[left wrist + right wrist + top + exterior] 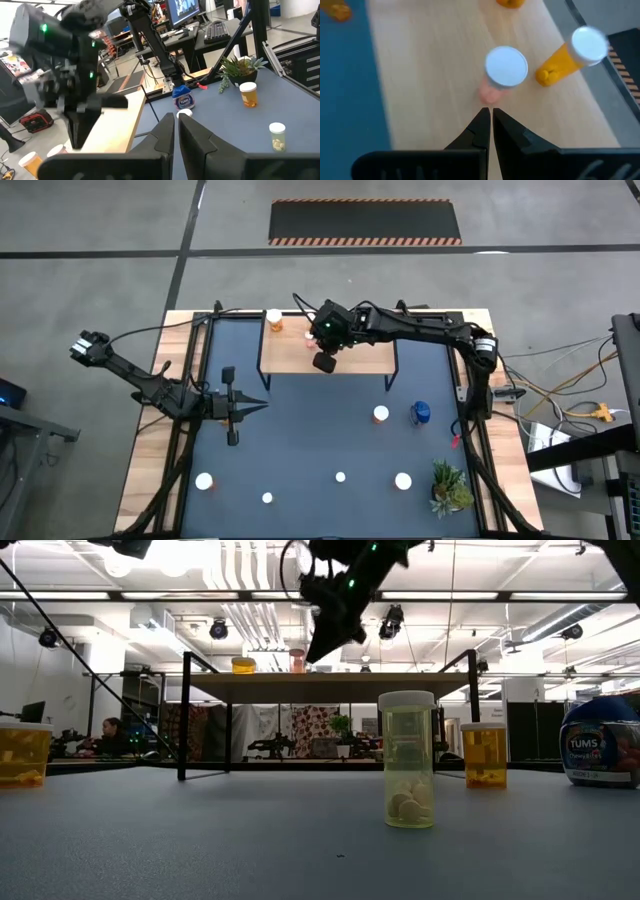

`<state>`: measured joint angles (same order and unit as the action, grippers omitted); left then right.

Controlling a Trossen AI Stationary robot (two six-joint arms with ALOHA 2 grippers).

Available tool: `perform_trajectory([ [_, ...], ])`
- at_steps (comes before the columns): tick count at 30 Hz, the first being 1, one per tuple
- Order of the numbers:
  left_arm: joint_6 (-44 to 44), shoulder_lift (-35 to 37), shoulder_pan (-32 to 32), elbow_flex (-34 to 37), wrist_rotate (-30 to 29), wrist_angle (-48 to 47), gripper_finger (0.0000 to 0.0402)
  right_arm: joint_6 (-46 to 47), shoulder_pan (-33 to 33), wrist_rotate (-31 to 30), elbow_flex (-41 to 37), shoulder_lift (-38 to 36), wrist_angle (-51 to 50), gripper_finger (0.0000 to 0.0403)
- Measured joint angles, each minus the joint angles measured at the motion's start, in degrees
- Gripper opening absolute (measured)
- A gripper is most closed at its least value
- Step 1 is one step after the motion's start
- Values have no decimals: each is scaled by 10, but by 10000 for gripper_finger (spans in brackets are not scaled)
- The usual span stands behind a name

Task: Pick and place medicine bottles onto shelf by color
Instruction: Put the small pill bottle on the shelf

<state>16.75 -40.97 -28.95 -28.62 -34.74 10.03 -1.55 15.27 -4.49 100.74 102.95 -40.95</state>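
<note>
While my right tool [487, 119] is hovering shut and empty above the shelf [350, 355], I'm moving it sideways toward the front of the table. I'm avoiding the pink bottle [504, 72] just beneath.

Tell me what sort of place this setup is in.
Probably a robotics lab or workshop in an industrial building: exposed ceiling ducts, a concrete floor with a hazard-striped mat, and desks with a monitor and keyboard beyond the table.
</note>
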Motion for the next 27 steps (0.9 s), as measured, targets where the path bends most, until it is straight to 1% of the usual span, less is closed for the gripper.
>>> perform_trajectory([
  [4,0,0,0,0,0,0,8,-4,-21,0,1,-28,-28,13],
  [9,0,0,0,0,0,0,8,16,-68,0,0,-49,-84,13],
  [19,-11,0,0,0,0,0,8,82,-176,2,-2,-52,-171,13],
  [23,-14,0,0,0,0,0,8,96,-203,0,-9,-52,-199,13],
  [27,-14,0,0,0,0,0,8,116,-219,0,-41,-58,-200,13],
])
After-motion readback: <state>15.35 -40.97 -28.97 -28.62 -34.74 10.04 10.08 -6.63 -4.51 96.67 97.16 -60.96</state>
